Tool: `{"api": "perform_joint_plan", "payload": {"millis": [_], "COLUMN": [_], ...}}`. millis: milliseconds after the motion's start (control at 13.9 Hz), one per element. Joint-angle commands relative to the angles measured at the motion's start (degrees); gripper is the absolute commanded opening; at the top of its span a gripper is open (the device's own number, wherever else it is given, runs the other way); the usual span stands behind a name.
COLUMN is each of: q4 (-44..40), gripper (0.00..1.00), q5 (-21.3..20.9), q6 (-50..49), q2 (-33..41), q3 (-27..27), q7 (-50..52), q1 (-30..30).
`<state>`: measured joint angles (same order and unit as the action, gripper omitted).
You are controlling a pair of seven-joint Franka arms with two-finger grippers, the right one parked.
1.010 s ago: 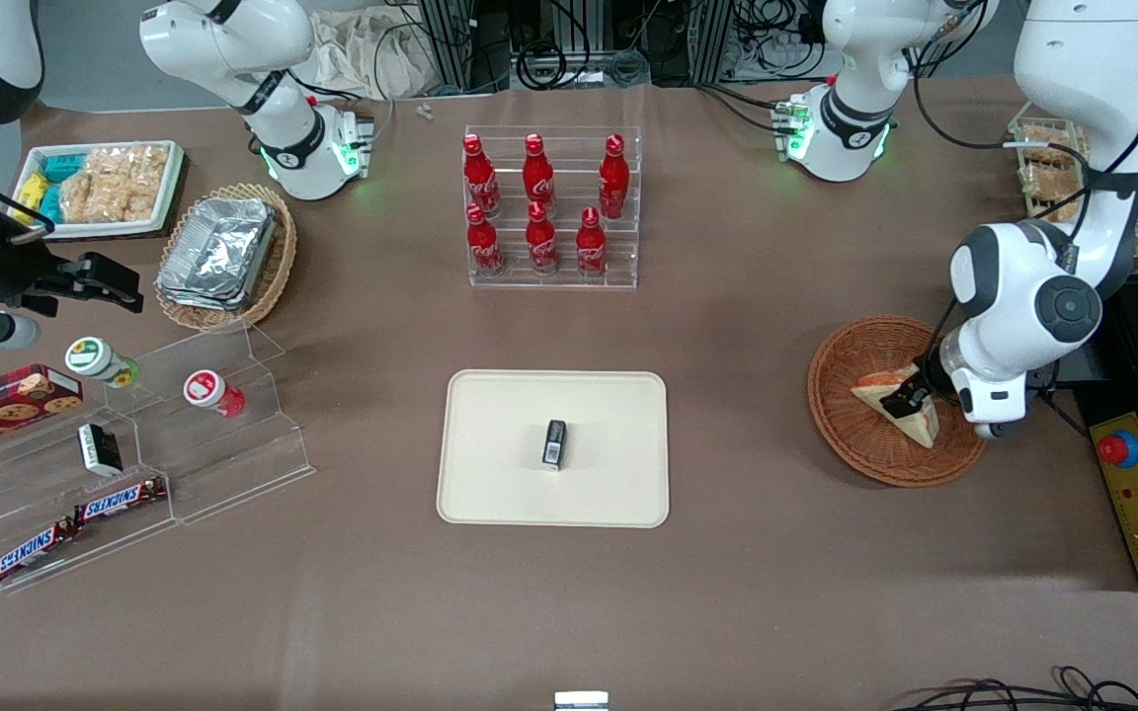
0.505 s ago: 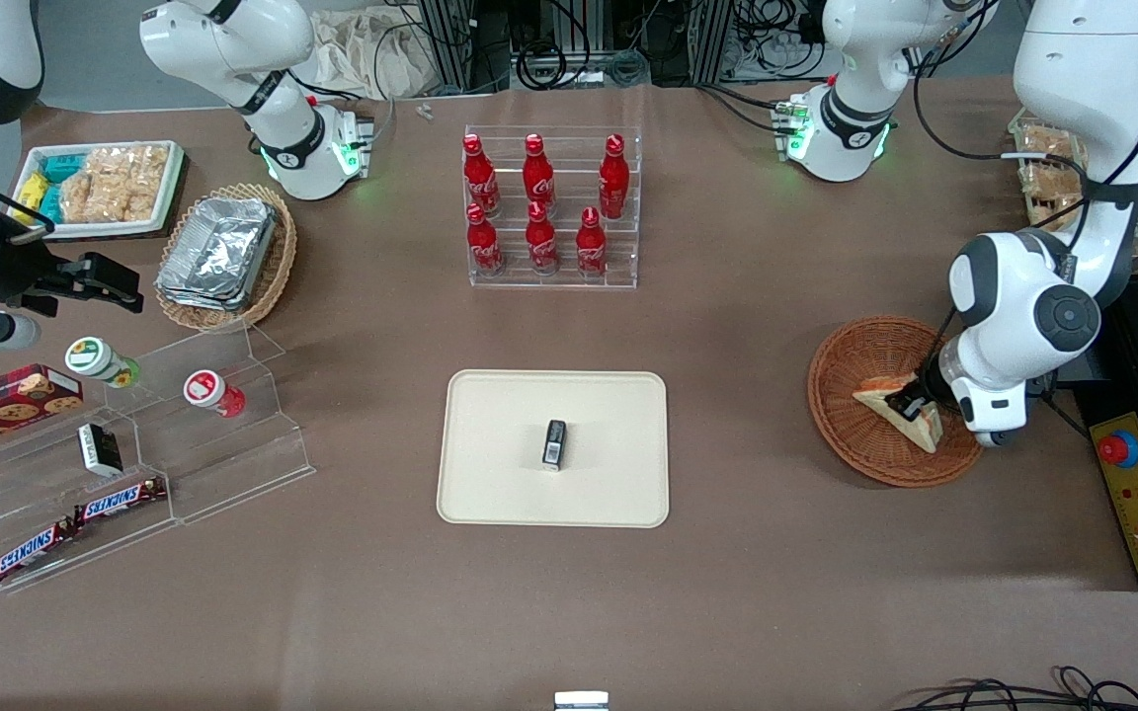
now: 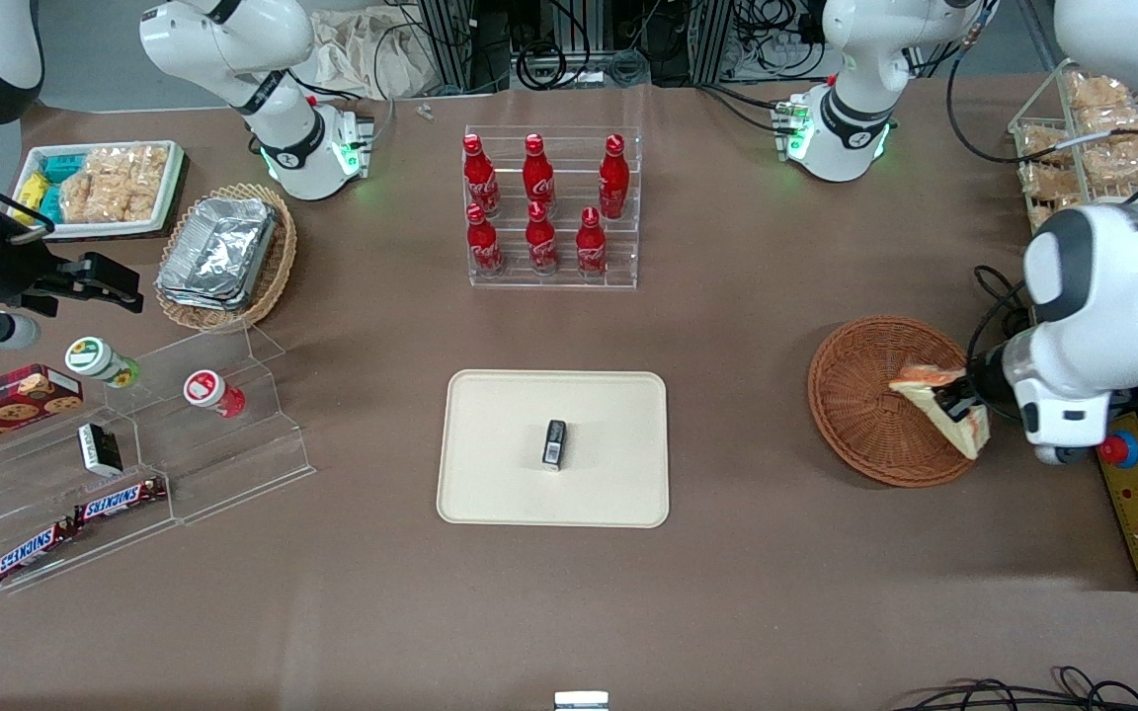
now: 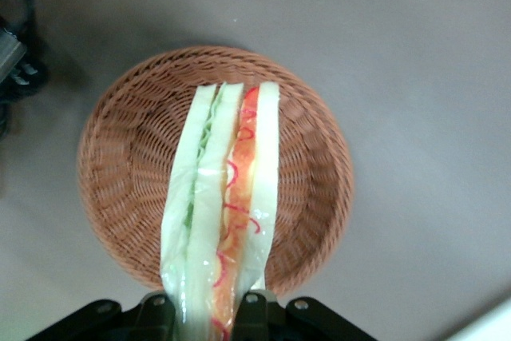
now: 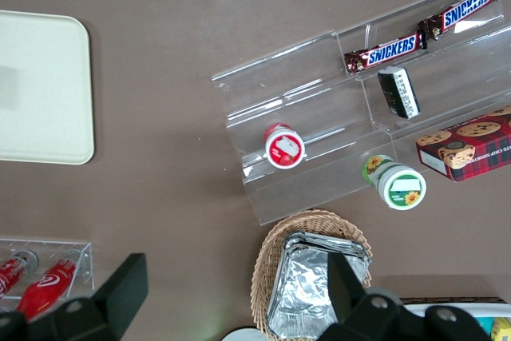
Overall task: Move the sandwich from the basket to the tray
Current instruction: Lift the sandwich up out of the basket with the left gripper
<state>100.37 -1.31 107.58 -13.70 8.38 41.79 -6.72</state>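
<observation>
The sandwich has come up off the basket since a moment ago, pinched edge-on in the gripper, which now hangs over the basket's rim toward the working arm's end. The forearm reaches in nearly level. Bare brown table separates basket from tray, where 1 small dark packet lies mid-tray.

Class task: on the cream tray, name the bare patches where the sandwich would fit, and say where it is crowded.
The hand grips the sandwich above the basket. On the tray, only a small black item sits mid-tray. Bare patches lie between it and each short rim; the strips along the long rims are narrower.
</observation>
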Motion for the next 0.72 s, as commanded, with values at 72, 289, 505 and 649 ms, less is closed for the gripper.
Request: {"api": "perform_joint_plan", "payload": {"millis": [72,289,505,649], "q4": [-15.7,-18.8,-24.0,-27.9], "gripper": [0.0,0.0,0.0,0.0], "q5": [-0.7,-4.6,-10.2,-13.5], "q6": [-13.3,-14.0,-15.0,-15.0], "q2": [-2.4,-3.8,-11.1,-17.4], "q3": [4.9,12.8,22.0,21.9], "q7": [-3.0,-3.5,-3.2,-2.9], "q1": [0.5,0.5,2.3,8.9]}}
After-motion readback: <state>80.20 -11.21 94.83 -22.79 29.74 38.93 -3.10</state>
